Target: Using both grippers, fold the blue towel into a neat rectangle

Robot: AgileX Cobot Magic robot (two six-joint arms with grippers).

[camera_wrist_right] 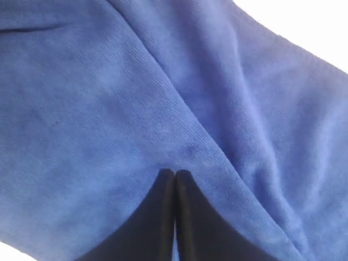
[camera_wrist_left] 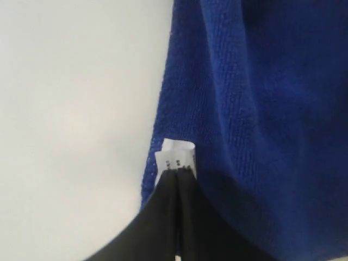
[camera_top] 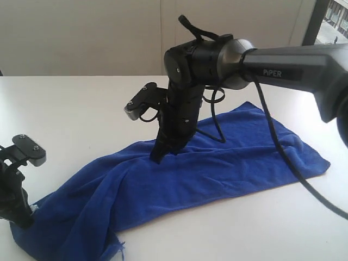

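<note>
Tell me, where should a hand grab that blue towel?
Probably at a corner, coming down from above: the blue towel lies limp, so only pinched corners or edges lift evenly. The left hand is shut on the corner by the white tag; the right hand is shut and empty above mid-cloth.

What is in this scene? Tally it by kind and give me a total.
blue towel: 1
grippers: 2 (left gripper, right gripper)
table: 1
Total: 4
</note>
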